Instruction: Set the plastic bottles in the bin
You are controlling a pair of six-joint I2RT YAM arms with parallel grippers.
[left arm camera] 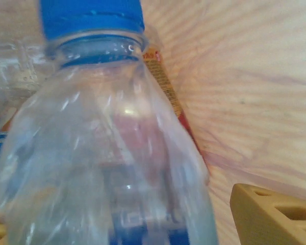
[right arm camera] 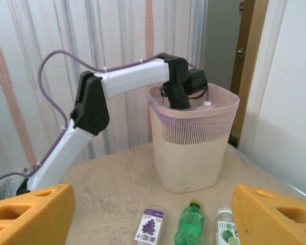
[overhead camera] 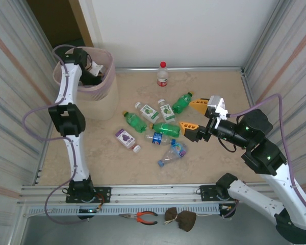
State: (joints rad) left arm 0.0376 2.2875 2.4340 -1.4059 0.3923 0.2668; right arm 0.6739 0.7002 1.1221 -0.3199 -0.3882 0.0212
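The left arm [overhead camera: 65, 89] bends over the bin [overhead camera: 106, 102] and its wrist takes much of the bin's mouth. A clear bottle with a blue cap [left arm camera: 102, 153] fills the space between its fingers [left arm camera: 275, 214].

The table [overhead camera: 92, 148] is bare between the bin and the cluster of bottles [overhead camera: 158, 127], and also in the far right corner. A red-capped bottle [overhead camera: 162, 74] stands alone near the back wall. The right gripper [overhead camera: 194, 116], jaws apart, hangs high above the right side of the cluster.

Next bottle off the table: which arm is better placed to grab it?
Right. The right gripper hangs open high above the cluster, while the left gripper is at the bin with a clear blue-capped bottle between its fingers.
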